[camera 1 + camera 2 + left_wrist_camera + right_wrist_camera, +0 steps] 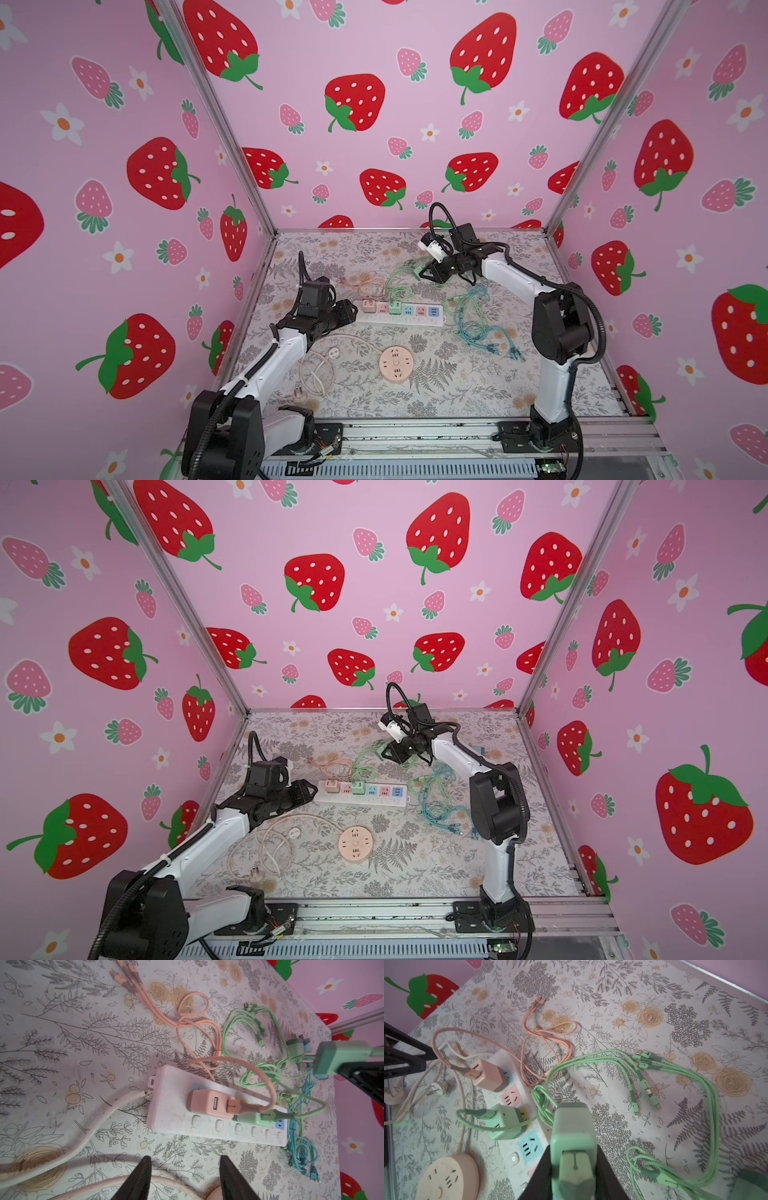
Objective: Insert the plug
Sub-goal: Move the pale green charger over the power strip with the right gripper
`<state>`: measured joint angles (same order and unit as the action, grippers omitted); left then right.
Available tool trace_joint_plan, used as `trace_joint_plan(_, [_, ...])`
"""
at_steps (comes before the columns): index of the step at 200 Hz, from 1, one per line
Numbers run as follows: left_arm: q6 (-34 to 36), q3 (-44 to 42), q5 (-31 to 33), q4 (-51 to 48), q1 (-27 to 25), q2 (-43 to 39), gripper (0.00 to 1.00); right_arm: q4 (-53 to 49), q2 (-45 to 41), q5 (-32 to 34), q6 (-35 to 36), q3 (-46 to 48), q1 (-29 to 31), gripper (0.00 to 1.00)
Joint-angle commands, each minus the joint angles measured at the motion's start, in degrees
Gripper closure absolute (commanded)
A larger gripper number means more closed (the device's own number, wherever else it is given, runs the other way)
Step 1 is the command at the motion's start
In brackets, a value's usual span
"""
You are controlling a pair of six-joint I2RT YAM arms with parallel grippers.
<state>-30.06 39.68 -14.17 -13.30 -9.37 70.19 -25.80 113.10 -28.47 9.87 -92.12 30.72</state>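
Observation:
A white power strip point(419, 321) point(218, 1135) lies across the middle of the table in both top views. A pink adapter point(209, 1103) and a green adapter point(504, 1122) sit plugged into it. A pink socket point(511, 1098) and a blue socket point(529, 1148) are free. My right gripper point(428, 274) point(573, 1147) is shut on a green plug point(419, 271) point(572, 1130), held in the air behind the strip with its cable trailing. My left gripper point(353, 309) point(185, 1157) stands open and empty at the strip's left end.
A round pink socket disc point(396, 363) lies in front of the strip. A white cord with its plug point(316, 374) coils at the front left. Teal cables point(478, 324) lie at the right, and pink cables point(187, 1018) and green cables point(675, 1084) behind the strip.

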Motion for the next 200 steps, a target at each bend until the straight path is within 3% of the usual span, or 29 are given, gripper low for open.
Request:
trace_joint_plan(1, [-0.1, 1.7, -0.9, 0.3, 0.5, 2.1, 0.48, -7.6, -0.3, 5.2, 6.8, -1.7, 0.8, 0.97])
trace_joint_plan(69, [1.0, 3.3, 0.7, 0.5, 1.0, 7.0, 0.61, -14.4, -1.5, 12.4, 21.7, -0.8, 4.9, 1.00])
trace_joint_plan(200, [2.3, 5.7, -1.2, 2.7, 1.7, 15.1, 0.71, -22.0, 0.3, 14.0, 30.1, -3.8, 7.6, 0.97])
